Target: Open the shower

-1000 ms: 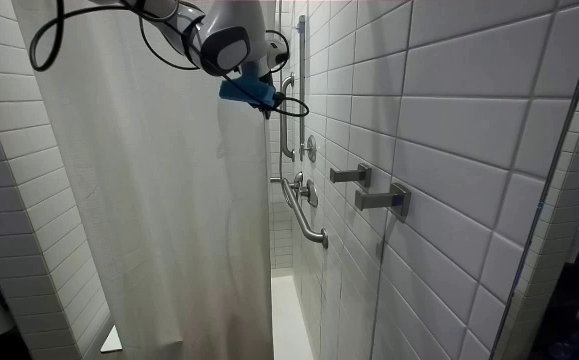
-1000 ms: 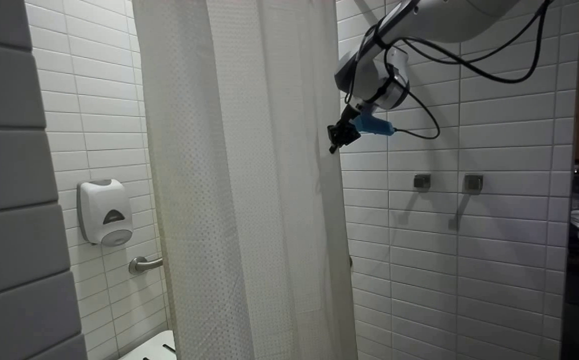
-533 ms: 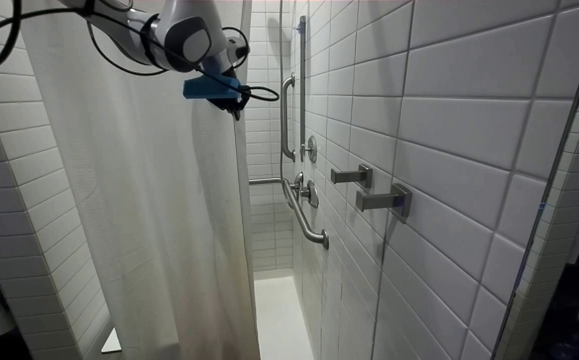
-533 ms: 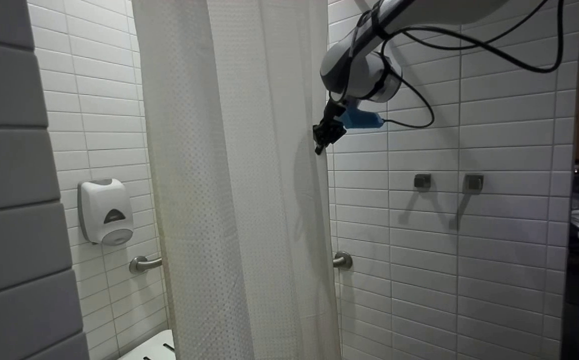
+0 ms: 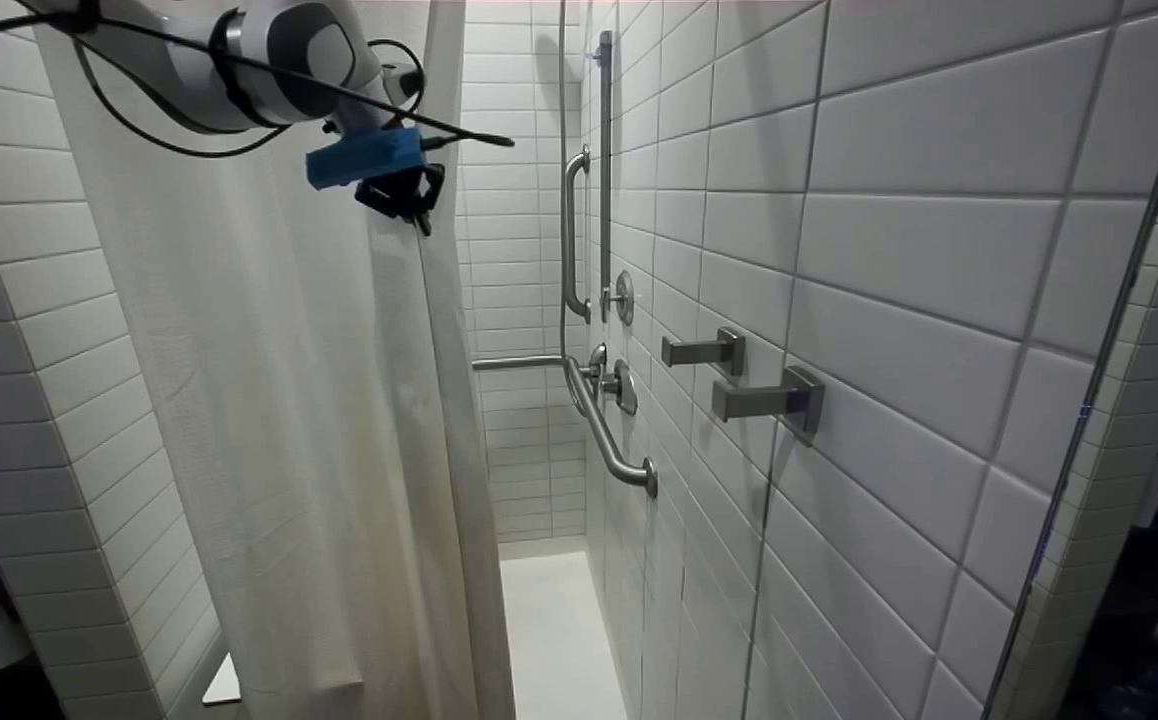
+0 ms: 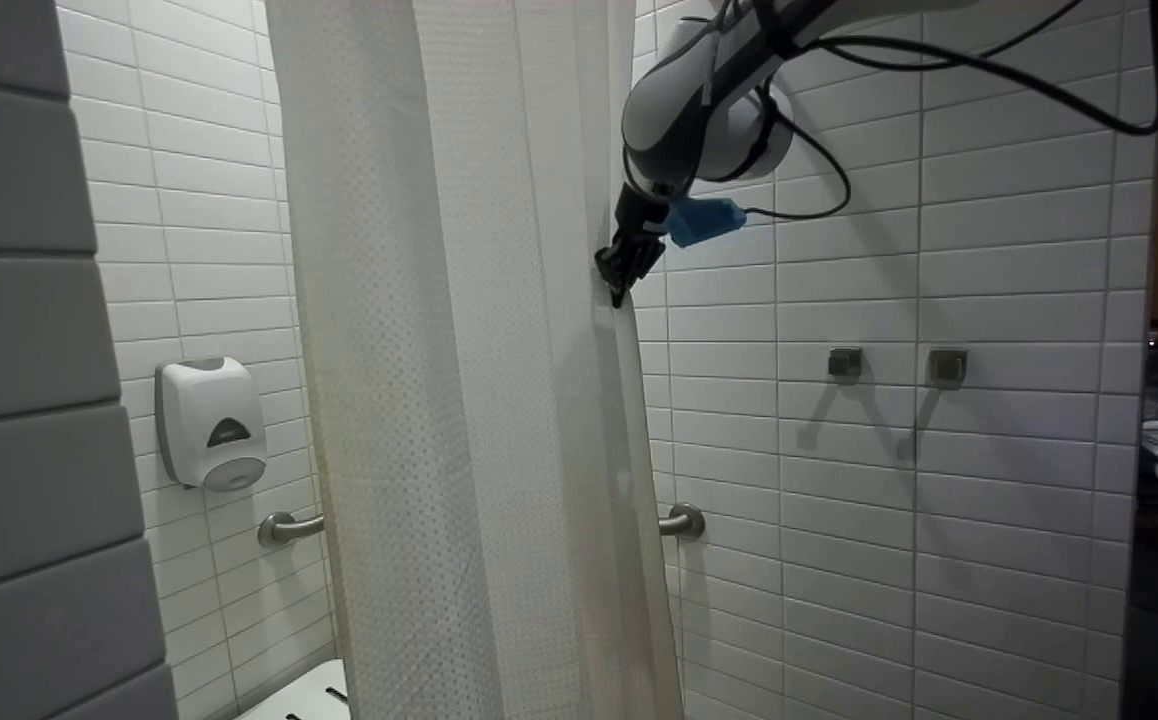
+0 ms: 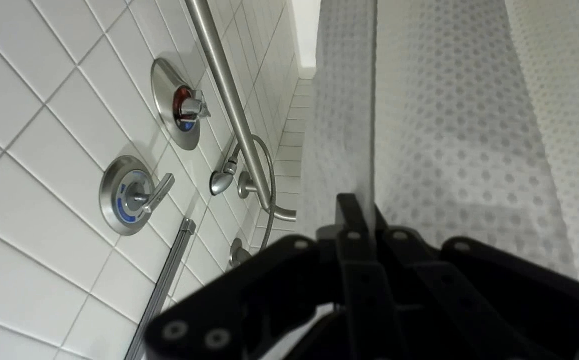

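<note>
The tall white shower curtain [image 5: 309, 420] hangs across the tiled stall in both exterior views [image 6: 499, 350]. My gripper [image 5: 423, 226] is at the curtain's free edge, in its upper part; it also shows in an exterior view [image 6: 618, 298]. In the wrist view the fingers [image 7: 363, 212] are shut on the curtain's edge, with the fabric running between the fingertips. Beside the curtain a gap shows the shower floor [image 5: 557, 630], the grab bar [image 5: 599, 435] and a chrome valve handle [image 5: 624, 388]. The wrist view shows two valves [image 7: 177, 105]. The slatted seat [image 6: 304, 695] is mostly hidden.
Two square metal hooks [image 5: 764, 400] stick out from the tiled side wall. A soap dispenser [image 6: 211, 425] hangs on the opposite wall. A vertical rail [image 5: 605, 170] and hose are on the wall inside the stall. A loose black cable [image 6: 989, 65] hangs from the arm.
My gripper has moved left in both exterior views, pulling the curtain's free edge along. The gap beside the curtain is wider, and more of the back wall, floor and grab bar shows.
</note>
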Robot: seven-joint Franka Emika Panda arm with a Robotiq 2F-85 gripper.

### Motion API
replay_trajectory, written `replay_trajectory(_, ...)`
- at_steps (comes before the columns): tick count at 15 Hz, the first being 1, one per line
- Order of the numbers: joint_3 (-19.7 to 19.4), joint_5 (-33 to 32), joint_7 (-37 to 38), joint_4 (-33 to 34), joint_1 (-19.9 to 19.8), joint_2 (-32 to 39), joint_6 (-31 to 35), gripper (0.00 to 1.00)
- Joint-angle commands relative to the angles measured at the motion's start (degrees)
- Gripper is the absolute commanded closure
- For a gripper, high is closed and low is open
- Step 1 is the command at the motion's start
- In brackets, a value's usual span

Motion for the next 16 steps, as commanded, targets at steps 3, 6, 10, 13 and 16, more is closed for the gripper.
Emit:
replay_trajectory(3, 3.52, -14.12, 11.91, 7.17, 2.13, 2.29, -7.05, 1.00)
replay_trajectory(6, 6.22, -21.83, 18.38, 10.94, 4.25, 3.54, -11.58, 1.00)
replay_trajectory(10, 9.64, -30.80, 23.71, 13.27, 8.29, 5.04, -16.36, 1.00)
replay_trajectory(13, 11.71, -36.82, 26.22, 13.17, 11.38, 6.07, -18.86, 1.00)
replay_trajectory(16, 13.14, -41.04, 27.05, 12.37, 13.96, 7.02, -20.59, 1.00)
